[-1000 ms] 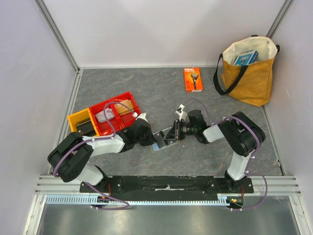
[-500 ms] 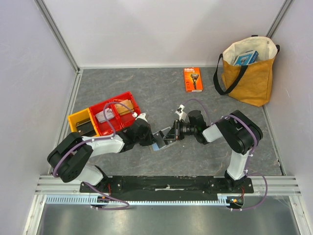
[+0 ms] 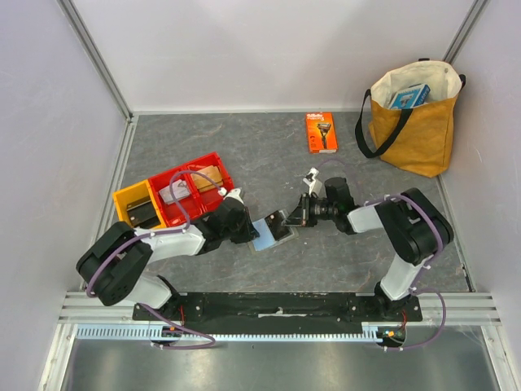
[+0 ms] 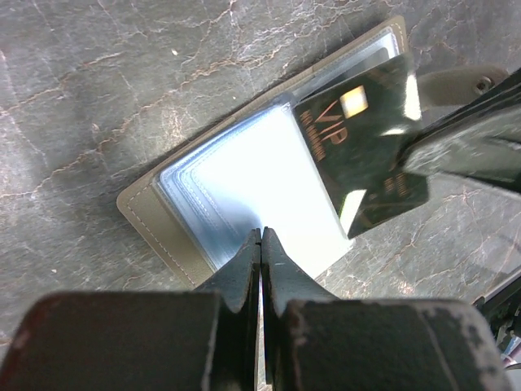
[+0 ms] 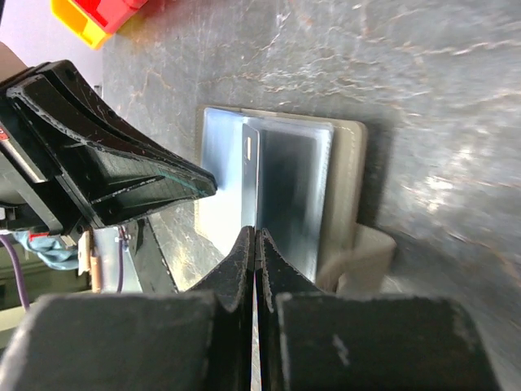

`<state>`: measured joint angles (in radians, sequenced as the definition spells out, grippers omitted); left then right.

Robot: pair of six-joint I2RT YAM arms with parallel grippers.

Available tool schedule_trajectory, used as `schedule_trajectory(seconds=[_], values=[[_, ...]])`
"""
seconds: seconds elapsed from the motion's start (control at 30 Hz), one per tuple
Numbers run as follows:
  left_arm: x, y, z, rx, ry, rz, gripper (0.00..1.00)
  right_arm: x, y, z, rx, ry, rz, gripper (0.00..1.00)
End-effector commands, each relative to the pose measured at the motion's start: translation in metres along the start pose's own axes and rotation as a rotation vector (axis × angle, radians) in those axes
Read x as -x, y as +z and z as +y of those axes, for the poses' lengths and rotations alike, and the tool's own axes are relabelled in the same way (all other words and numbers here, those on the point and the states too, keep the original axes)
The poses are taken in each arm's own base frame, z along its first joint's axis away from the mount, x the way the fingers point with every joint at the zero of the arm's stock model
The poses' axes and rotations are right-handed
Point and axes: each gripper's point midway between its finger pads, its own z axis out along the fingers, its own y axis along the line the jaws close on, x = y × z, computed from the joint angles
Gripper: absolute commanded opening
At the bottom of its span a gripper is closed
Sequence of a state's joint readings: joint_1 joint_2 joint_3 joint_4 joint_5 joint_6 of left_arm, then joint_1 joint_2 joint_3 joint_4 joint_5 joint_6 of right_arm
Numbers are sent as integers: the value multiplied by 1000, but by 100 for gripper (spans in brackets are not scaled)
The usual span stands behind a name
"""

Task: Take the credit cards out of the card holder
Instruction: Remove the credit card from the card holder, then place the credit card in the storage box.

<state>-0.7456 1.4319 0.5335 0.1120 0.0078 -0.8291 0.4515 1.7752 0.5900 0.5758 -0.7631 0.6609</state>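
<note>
The grey card holder lies open on the table, its light blue inside up; it also shows in the left wrist view and in the right wrist view. My left gripper is shut on its near edge. My right gripper is shut on the blackish credit card, which sticks out over the holder's right side and looks nearly edge-on in the right wrist view. The tan-orange card is not in view.
Red bins and a yellow bin stand just behind the left arm. An orange razor package lies at the back. A tan tote bag stands at the back right. Walls enclose the table.
The right gripper has drawn back to the right with the black card. The card holder still lies flat on the table.
</note>
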Motion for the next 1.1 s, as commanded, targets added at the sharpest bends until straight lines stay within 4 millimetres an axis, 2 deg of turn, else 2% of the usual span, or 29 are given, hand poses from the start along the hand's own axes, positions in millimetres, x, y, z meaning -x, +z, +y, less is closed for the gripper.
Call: schedule_trajectory(seconds=[0.0,0.13,0.2,0.33,0.5,0.57,0.77,0.83,1.07], values=[[-7,-4,18,52,-21,16,2,15,-22,-10,-73,-56,-34,0],[1,-10,10,23,-19,-12,3,26,-36,4,-80,-85,-78,0],[7,-18,-2,-28,-12,-25,8,30,-43,13,-80,-101,-102,0],[27,-40,-23,-116,9,-108,29,39,-58,39,-51,-146,-146,0],[53,-78,-54,-273,68,-238,64,41,-73,76,45,-183,-160,0],[59,-91,-65,-326,116,-260,73,40,-78,93,98,-200,-152,0],[69,-135,-100,-537,289,-285,79,28,-98,134,232,-282,-100,0],[68,-148,-112,-615,362,-253,82,23,-102,141,246,-326,-79,0],[69,-168,-139,-667,595,-108,83,-1,-102,165,302,-487,4,0]])
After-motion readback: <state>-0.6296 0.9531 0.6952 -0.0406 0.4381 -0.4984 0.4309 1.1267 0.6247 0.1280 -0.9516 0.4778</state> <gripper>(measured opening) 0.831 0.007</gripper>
